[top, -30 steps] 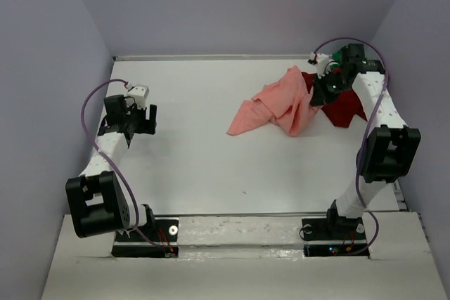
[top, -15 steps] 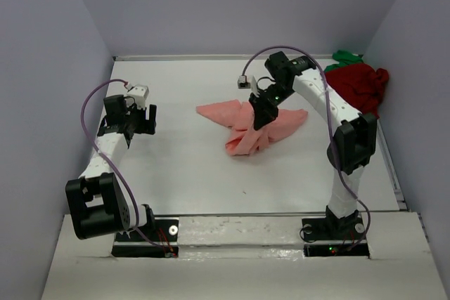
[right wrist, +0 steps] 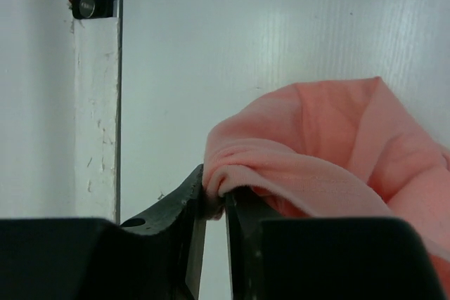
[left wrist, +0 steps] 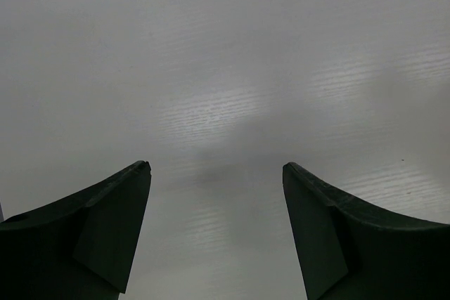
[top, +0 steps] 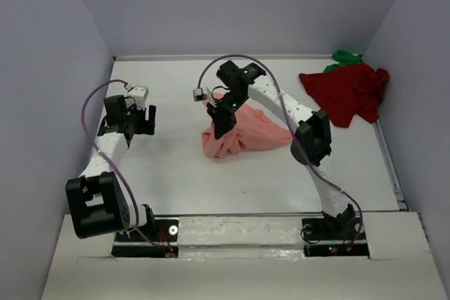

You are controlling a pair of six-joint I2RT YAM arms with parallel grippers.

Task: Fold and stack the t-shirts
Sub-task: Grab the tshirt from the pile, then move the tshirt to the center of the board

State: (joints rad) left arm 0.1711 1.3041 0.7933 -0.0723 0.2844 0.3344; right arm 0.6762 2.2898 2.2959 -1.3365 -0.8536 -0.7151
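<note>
Top external view, starting nearest the arm bases: the table (top: pixel 176 173) is bare white in front of the salmon-pink t-shirt (top: pixel 246 135), which lies bunched in a loose heap about mid-table. Left of that shirt and well apart from it, the left gripper (top: pixel 144 119) hangs with its jaws spread wide and nothing between them; its wrist view shows only tabletop. At the shirt's left edge the right gripper (top: pixel 223 119) is down on the cloth. In the right wrist view its jaws are almost together, nipping a rolled fold of the salmon fabric. Beyond the salmon shirt, toward the far right corner, the dark red t-shirt (top: pixel 344 93) is spread loosely and unfolded. Just behind it the bright green t-shirt (top: pixel 344 56) shows only as a small crumple against the back wall. The cloth looks light, soft and limp. It will probably sag and fold on itself wherever it is lifted, so a single pinch only drags it into a bundle. Better holds are likely two spaced points along a hem or at the shoulders, one per arm, to pull it flat before folding. No brand, label or print can be read on any shirt.
</note>
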